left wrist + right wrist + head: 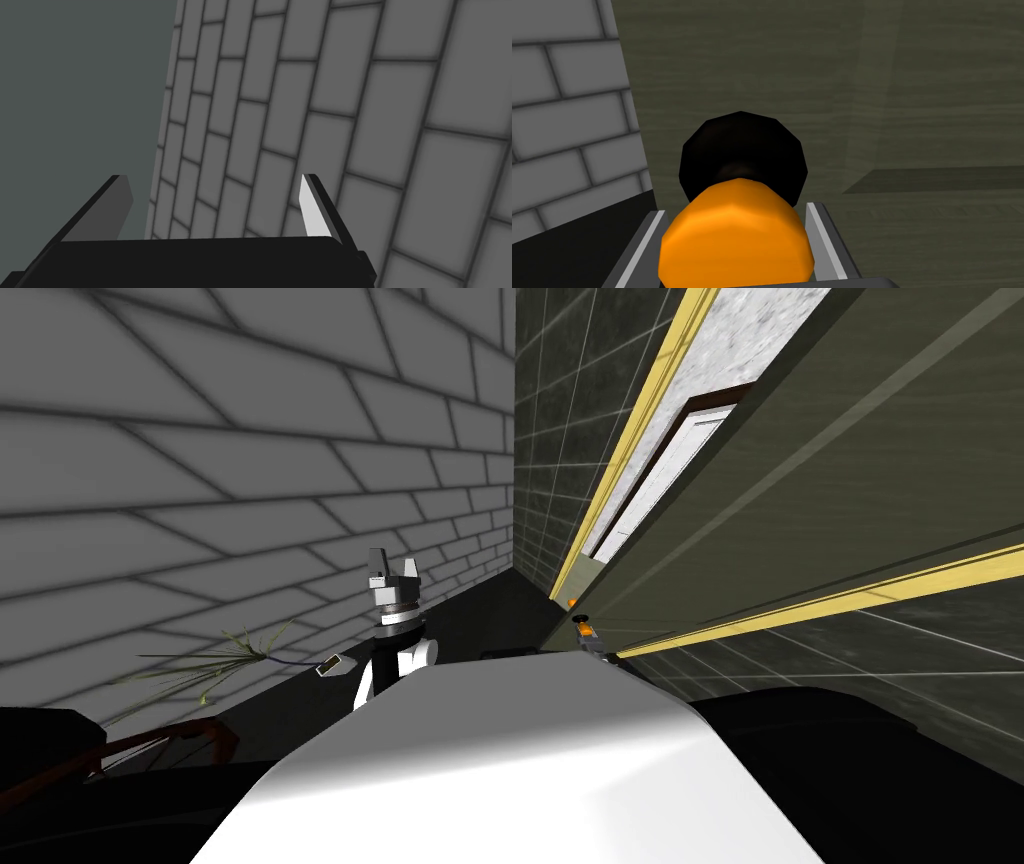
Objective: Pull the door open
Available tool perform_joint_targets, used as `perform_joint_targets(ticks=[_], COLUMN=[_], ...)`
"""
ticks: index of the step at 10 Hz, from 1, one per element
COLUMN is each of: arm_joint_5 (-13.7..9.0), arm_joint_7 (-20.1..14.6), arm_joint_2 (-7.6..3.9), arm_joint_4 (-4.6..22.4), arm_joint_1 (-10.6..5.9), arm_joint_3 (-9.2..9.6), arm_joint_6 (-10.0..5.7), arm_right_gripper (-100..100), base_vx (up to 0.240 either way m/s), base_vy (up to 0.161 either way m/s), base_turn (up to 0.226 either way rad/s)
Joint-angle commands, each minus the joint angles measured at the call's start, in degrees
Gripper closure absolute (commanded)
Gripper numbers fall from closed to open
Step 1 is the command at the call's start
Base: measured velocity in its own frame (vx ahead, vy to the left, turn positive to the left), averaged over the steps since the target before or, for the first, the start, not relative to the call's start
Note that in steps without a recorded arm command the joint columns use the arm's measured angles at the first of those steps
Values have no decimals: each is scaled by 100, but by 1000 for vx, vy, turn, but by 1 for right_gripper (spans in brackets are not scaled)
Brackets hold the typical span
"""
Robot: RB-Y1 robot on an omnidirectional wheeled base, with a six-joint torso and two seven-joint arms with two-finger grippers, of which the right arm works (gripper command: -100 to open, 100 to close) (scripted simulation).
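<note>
Door (912, 75) looks olive wood-grain. Rounded orange knob (737, 240) clamped between right gripper (735, 210) jaws, near end cut off. Left gripper (212, 179) released.

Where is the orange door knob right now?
In the right wrist view, the round orange knob sits gripped between the fingers of the right end effector, in front of its black round base on the olive-green door.
</note>
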Motion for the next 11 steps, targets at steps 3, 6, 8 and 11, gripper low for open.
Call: perform_joint_targets(ticks=[3, 6, 8, 11], arm_joint_5=[70, 122, 152, 178], arm_joint_7=[-140, -252, -316, -346], arm_joint_2=[-65, -121, -153, -157], arm_joint_4=[149, 269, 337, 394], arm_joint_1=[-29, -64, -84, -114], arm_joint_3=[101, 176, 219, 254], arm_joint_6=[-166, -291, -362, -375], arm_right_gripper=[100, 100, 100, 100], base_vx=[-188, -197, -196, -125], base_vy=[-32, -43, -21, -20], base_turn=[119, 125, 97, 87])
